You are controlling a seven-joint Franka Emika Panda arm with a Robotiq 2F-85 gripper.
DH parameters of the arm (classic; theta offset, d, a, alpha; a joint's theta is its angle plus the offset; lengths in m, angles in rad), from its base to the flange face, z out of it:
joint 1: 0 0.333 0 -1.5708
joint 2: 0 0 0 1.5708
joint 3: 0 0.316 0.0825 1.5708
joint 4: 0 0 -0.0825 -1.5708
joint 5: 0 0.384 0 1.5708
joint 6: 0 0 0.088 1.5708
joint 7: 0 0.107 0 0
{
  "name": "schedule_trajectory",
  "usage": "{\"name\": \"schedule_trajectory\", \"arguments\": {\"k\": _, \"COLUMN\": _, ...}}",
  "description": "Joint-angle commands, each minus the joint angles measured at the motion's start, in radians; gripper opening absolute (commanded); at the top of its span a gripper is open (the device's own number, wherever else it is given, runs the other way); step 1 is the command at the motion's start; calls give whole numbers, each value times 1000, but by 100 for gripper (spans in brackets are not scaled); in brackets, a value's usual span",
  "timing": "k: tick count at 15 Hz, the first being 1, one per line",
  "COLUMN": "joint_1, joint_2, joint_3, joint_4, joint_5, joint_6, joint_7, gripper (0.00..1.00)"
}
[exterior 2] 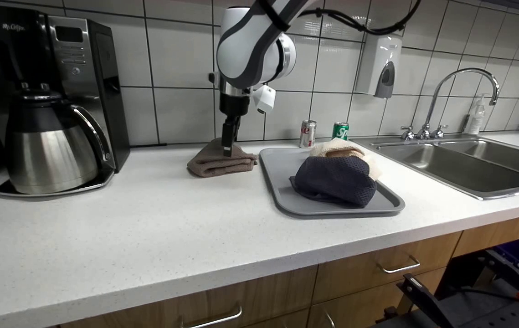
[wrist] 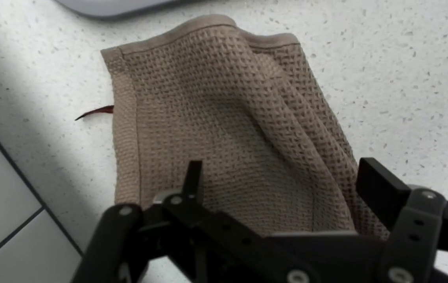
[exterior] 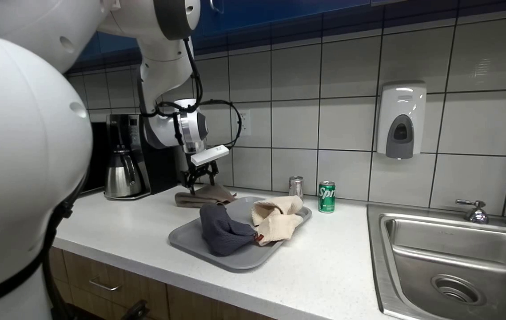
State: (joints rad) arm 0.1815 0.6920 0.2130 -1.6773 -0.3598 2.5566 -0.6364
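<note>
The brown cloth (wrist: 208,98) lies folded on the counter (exterior 2: 127,228), left of the tray (exterior 2: 282,173). My claw (wrist: 281,171) is spread above it, far finger (wrist: 194,177) over the cloth, the near one by its edge; I can't tell whether either touches. I'd judge the raised ridge (wrist: 286,118) best for a pinch, fingers low and square across it. The tray carries a navy cloth (exterior: 226,233) and a cream cloth (exterior: 279,226). Beyond stand a silver can (exterior: 296,186) and a green can (exterior: 326,198); at left, a pot (exterior 2: 54,152), contents hidden.
</note>
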Motion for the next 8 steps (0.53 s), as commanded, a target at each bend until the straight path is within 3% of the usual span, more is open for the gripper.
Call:
{"name": "schedule_trajectory", "arguments": {"k": 1, "joint_1": -9, "joint_2": 50, "joint_3": 15, "joint_4": 77, "joint_5": 15, "joint_6": -56, "joint_7": -79, "gripper": 100}}
{"name": "schedule_trajectory", "arguments": {"k": 8, "joint_1": -1, "joint_2": 117, "joint_3": 16, "joint_4": 157, "joint_5": 25, "joint_6": -99, "joint_7": -129, "gripper": 100}}
